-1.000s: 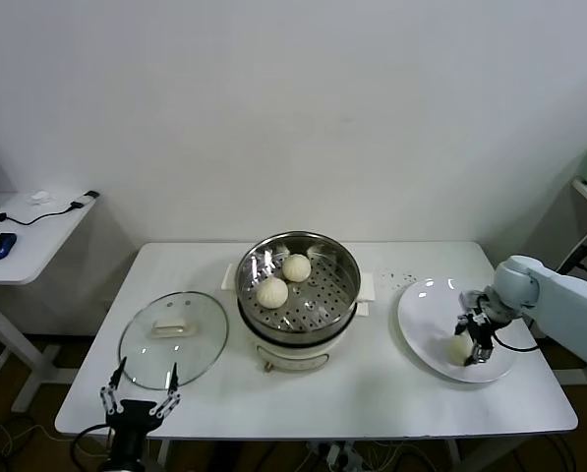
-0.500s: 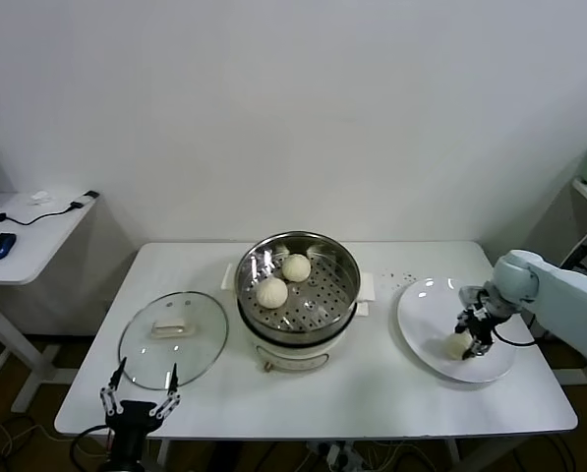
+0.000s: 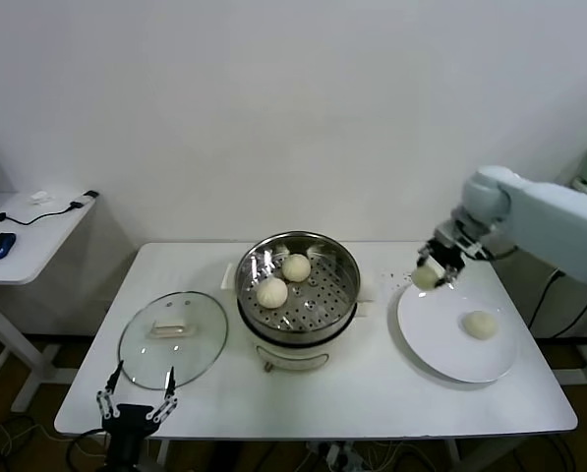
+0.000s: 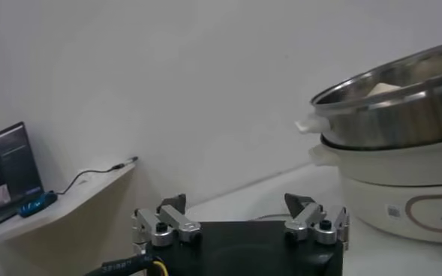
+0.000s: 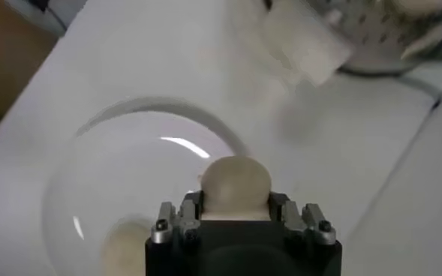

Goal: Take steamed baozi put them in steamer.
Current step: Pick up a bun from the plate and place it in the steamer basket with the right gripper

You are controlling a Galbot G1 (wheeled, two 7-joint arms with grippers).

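Right tool (image 3: 433, 273) now lifted off plate (image 3: 440, 344), clamping one bun (image 3: 428, 277), hanging above plate's near-steamer edge; earlier low over plate. Second bun (image 3: 480, 324) lying on plate. Two buns (image 3: 272, 292) sitting on perforated tray inside steamer (image 3: 298, 287) at tabletop (image 3: 372, 393) centre. Small label on steamer base unreadable. Right arm reaching in from right, elbow raised. Left tool (image 3: 136, 406) parking low at front tabletop edge near glass lid (image 3: 173, 337), fingers apart.
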